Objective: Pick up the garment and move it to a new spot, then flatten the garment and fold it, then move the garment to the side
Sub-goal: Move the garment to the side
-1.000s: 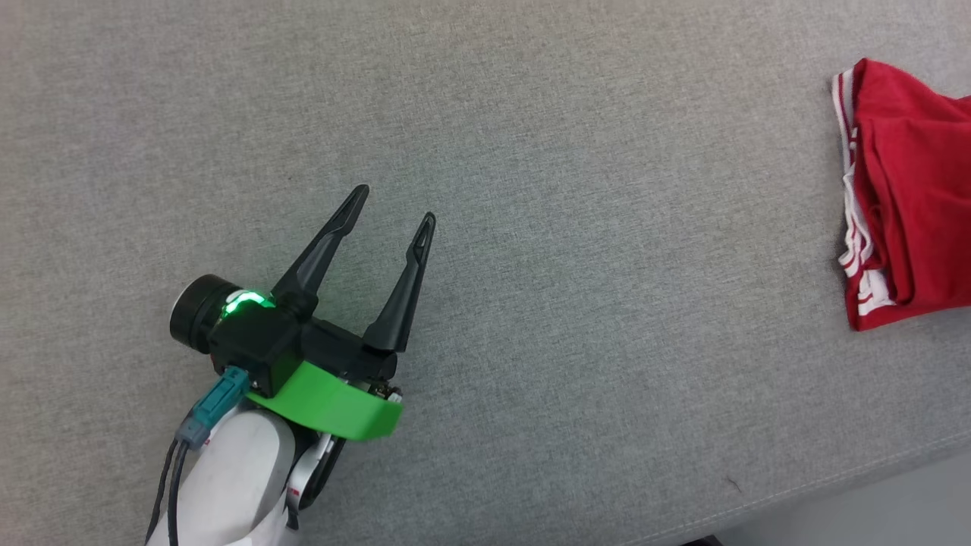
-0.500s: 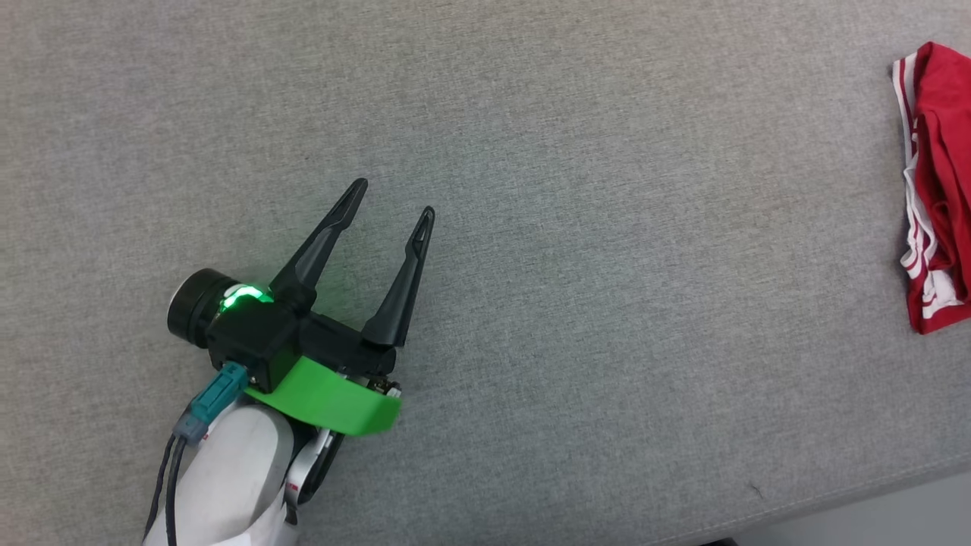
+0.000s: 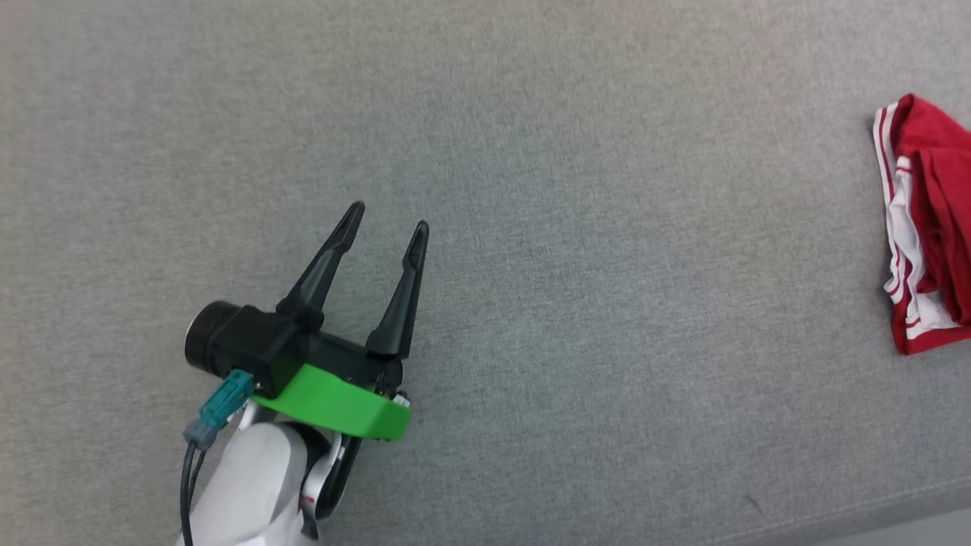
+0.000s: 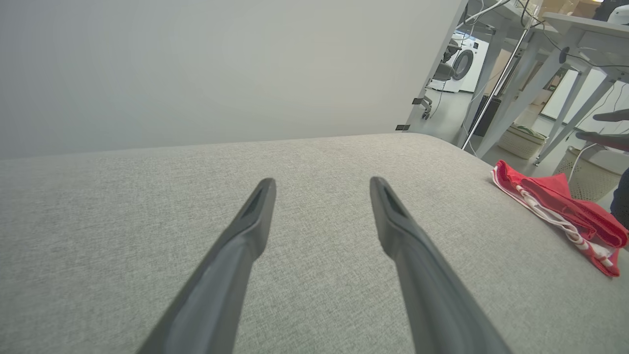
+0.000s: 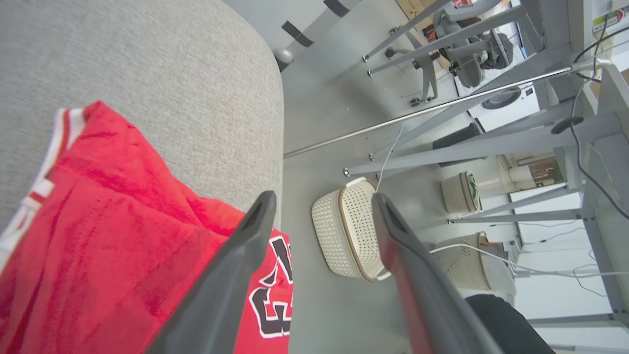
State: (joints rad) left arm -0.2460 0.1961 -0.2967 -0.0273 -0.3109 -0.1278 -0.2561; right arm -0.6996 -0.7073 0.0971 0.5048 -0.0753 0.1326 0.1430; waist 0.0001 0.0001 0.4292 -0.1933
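Head view: the left gripper [image 3: 389, 216] sat at lower left of the frame over the grey fabric surface [image 3: 607, 227]. Its two dark fingers were spread, with bare fabric between them and nothing held. The red jersey [image 3: 937, 227] lay bunched at the far right edge of the frame, partly cut off, with its red-and-white striped trim facing the gripper. Gripper and jersey were well apart, with open surface between them.

Left wrist view: the left gripper [image 4: 322, 181] pointed along the surface [image 4: 319, 147], fingers apart. The jersey [image 4: 560, 206] lay at middle right, near the surface's right edge, a low crumpled heap off to the right of the right-hand finger.

Right wrist view: the right gripper [image 5: 323, 195] had its fingers parted. The gap between them showed floor, a pale perforated basket [image 5: 344, 236] and part of the jersey. The jersey [image 5: 108, 221] filled the lower left of the frame, on the surface [image 5: 147, 59], passing behind the left-hand finger. Black, white-outlined lettering showed at bottom centre, past the rounded surface edge. Could not tell whether that finger touched the cloth.
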